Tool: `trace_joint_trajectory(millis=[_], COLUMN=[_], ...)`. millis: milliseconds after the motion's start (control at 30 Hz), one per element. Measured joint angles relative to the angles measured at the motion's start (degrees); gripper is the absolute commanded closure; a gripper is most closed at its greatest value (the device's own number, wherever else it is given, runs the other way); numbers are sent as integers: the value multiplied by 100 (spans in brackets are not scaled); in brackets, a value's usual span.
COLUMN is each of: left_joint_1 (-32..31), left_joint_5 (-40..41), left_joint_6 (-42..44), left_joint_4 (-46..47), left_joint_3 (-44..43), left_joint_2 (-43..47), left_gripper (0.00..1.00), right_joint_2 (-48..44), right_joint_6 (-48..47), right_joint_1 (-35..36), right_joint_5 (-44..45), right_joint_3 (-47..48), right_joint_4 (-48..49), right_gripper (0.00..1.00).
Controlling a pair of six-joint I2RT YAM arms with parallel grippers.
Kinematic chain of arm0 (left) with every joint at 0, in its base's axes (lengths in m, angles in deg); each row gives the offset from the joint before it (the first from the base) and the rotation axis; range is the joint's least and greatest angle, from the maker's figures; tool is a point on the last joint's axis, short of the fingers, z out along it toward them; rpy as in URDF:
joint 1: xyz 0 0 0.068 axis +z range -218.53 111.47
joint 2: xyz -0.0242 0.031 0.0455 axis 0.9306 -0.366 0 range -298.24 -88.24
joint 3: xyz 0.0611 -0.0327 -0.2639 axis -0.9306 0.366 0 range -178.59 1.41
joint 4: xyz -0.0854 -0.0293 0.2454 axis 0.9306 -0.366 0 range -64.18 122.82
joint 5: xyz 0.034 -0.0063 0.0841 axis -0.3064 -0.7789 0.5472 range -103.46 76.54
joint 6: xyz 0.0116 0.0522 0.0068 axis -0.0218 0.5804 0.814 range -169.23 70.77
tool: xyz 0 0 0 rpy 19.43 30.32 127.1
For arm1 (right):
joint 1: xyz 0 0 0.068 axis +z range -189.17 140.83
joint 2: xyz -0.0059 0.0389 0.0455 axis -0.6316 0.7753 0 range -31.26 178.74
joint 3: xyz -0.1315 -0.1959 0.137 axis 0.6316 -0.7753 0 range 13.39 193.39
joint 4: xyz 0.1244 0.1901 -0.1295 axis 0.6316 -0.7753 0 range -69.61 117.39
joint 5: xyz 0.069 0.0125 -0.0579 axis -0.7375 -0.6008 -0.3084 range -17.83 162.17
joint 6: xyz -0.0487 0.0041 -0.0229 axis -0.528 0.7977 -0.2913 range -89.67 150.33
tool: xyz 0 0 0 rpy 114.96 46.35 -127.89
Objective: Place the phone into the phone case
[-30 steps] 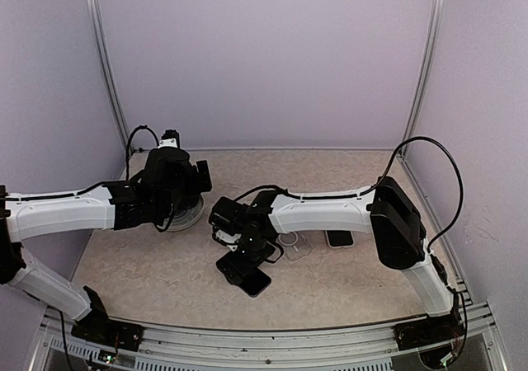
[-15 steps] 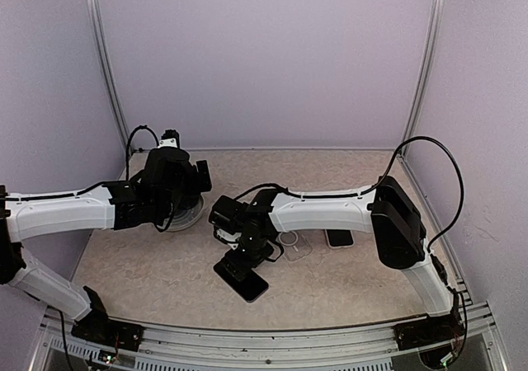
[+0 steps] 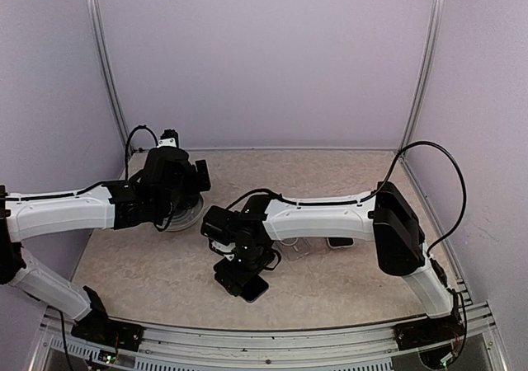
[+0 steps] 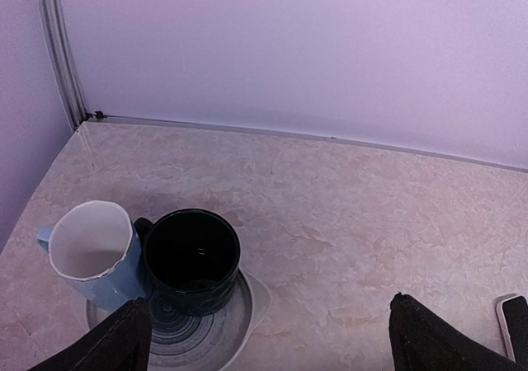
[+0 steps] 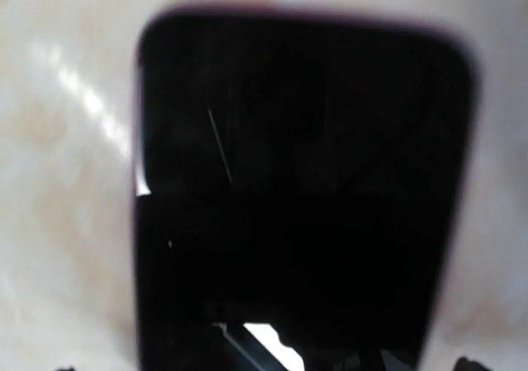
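Front-centre — right gripper over phone, cannot tell its grip | left gripper splayed empty, near black mug

Table is viewed from above, behind the bases. Plate is shared by top and left-wrist views. Phone is framed very close, blurred, from right wrist.

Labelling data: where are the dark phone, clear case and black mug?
dark phone [image 5: 297,190], right wrist view, screen centre.
clear case [image 3: 299,249], top view, near edge.
black mug [image 4: 194,254], left wrist view, dark inside.
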State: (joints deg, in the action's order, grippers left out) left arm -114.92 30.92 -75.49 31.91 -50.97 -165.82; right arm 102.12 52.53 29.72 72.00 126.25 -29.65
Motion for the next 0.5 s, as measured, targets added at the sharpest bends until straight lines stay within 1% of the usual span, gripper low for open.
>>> trace_joint_trajectory(millis=[200, 267, 500], left_joint_1=[13, 17, 52], left_joint_5=[-4, -4, -20], left_joint_6=[17, 17, 35], left_joint_4=[2, -2, 0], left_joint_3=[68, 111, 140], left_joint_2=[52, 92, 127], left_gripper=[1, 1, 1], right_joint_2=[254, 310, 361], right_joint_6=[-4, -7, -48], right_joint_1=[57, 59, 39], right_joint_5=[-122, -111, -24], right_joint_3=[210, 289, 345], right_joint_4=[-227, -291, -380], right_gripper=[1, 2, 22])
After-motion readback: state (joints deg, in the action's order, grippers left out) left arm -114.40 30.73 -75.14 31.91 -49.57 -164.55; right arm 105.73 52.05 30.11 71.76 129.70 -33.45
